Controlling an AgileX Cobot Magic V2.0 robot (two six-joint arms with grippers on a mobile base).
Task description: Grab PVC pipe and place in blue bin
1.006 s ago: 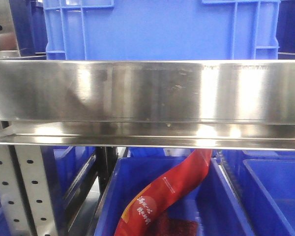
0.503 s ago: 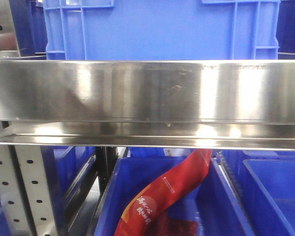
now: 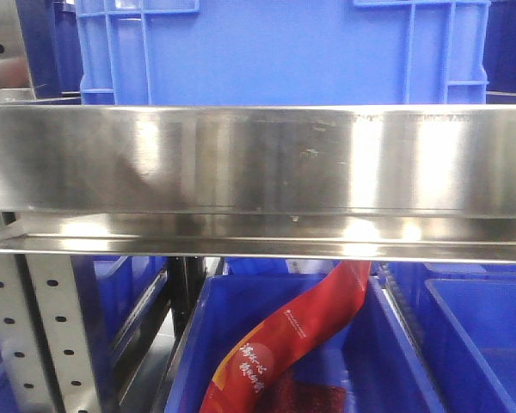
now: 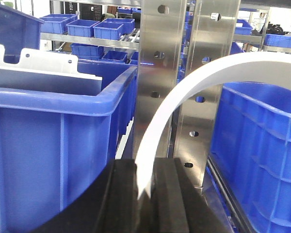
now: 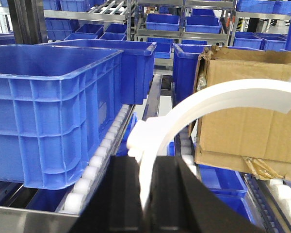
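My left gripper (image 4: 144,167) is shut on a flat white curved strip (image 4: 184,92) that arcs up and off to the right. My right gripper (image 5: 146,162) is shut on a similar white curved strip (image 5: 208,99), which has a lumpy white piece at its near end. I cannot tell whether these strips are the PVC pipe; no tube shape shows. A large blue bin (image 5: 53,82) sits on roller rails left of the right gripper. Another blue bin (image 4: 53,102), holding white panels, stands left of the left gripper. Neither gripper shows in the front view.
A steel shelf beam (image 3: 258,159) fills the front view, with a blue crate (image 3: 275,52) above it. Below it is a bin holding a red packet (image 3: 284,344). Perforated steel uprights (image 4: 157,77) stand ahead of the left gripper. A cardboard box (image 5: 247,111) is at the right.
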